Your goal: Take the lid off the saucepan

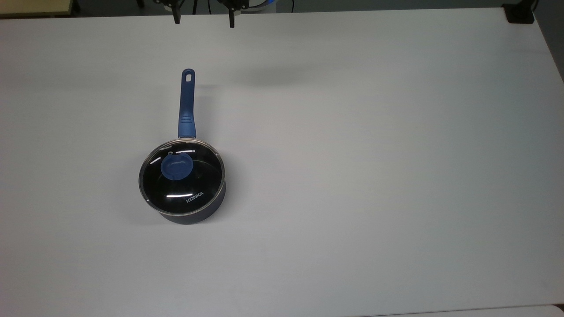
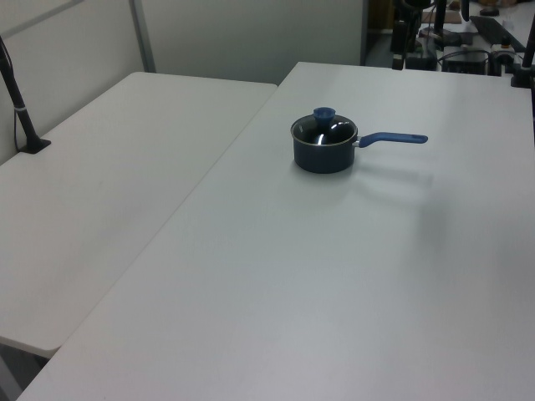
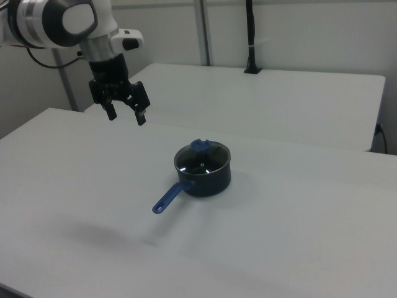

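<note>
Hovering fingers: my gripper (image 3: 126, 117) hangs in the air above the desk, its two black fingers (image 3: 141, 118) spread apart with nothing between them; in the top view their tips (image 1: 177, 18) poke in at the upper edge.
Arm: white and grey Franka arm (image 3: 59, 22) reaches in from the right view's upper left, wrist pointing down.
Gap to the pan: I see the gripper well apart from the pan, up and to the right view's left of it, beyond the handle's end.
Lid: round clear glass lid with a thin metal rim (image 1: 181, 177) sits flat and closed on the pan, white "KONKA" lettering near the top view's lower edge of the glass.
Knob: blue centre knob (image 1: 176, 167), also plain in the left view (image 2: 323, 113) and the right view (image 3: 200, 146), stands upright and untouched.
Saucepan: small round dark navy pot (image 1: 194, 216) stands on the desk, in the top view's left half; I also have it in the left view (image 2: 323, 156) and the right view (image 3: 208, 180).
Handle: long straight blue handle (image 1: 187, 105) points to the top view's upper edge, hole at its far end, lying just over the desktop.
Desk: pale grey desk (image 1: 374, 154) carries the pan; a second pale desk (image 2: 100, 184) adjoins it on the left view's left.
</note>
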Controlling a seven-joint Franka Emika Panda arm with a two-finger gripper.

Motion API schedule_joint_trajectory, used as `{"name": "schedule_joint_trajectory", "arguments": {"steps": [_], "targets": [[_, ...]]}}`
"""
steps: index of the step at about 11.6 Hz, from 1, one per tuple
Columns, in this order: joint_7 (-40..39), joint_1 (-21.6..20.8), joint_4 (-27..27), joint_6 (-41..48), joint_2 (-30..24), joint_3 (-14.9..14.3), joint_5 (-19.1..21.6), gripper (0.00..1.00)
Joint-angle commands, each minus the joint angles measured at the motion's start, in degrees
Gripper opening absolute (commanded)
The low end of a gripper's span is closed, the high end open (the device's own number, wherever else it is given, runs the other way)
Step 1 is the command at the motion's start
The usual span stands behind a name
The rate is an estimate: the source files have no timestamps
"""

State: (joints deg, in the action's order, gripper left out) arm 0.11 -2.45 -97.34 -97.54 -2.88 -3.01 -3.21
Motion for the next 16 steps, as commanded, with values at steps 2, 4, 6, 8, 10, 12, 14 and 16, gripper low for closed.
{"name": "schedule_joint_trajectory", "arguments": {"steps": [2, 4, 6, 8, 10, 12, 14, 16], "targets": [[-3.44, 0.68, -0.04, -0.11, 0.33, -0.51, -0.22, 1.00], [-11.04, 2.61, 1.80, -0.28, 2.43, -0.59, -0.83, 1.00], [-15.57, 4.11, 6.97, -0.98, 7.42, -0.60, -0.92, 1.00], [-12.00, 4.29, 13.54, -1.42, 13.92, -0.68, -0.39, 1.00], [-5.41, 3.94, 18.48, -2.12, 19.82, -0.86, -0.92, 1.00], [7.11, 3.07, 19.21, -7.98, 22.73, -1.56, -0.39, 1.00], [17.52, 2.10, 18.86, -15.20, 25.89, -1.65, -1.27, 1.00], [18.08, 2.09, 18.86, -18.02, 28.45, -1.56, -2.15, 0.98]]}}
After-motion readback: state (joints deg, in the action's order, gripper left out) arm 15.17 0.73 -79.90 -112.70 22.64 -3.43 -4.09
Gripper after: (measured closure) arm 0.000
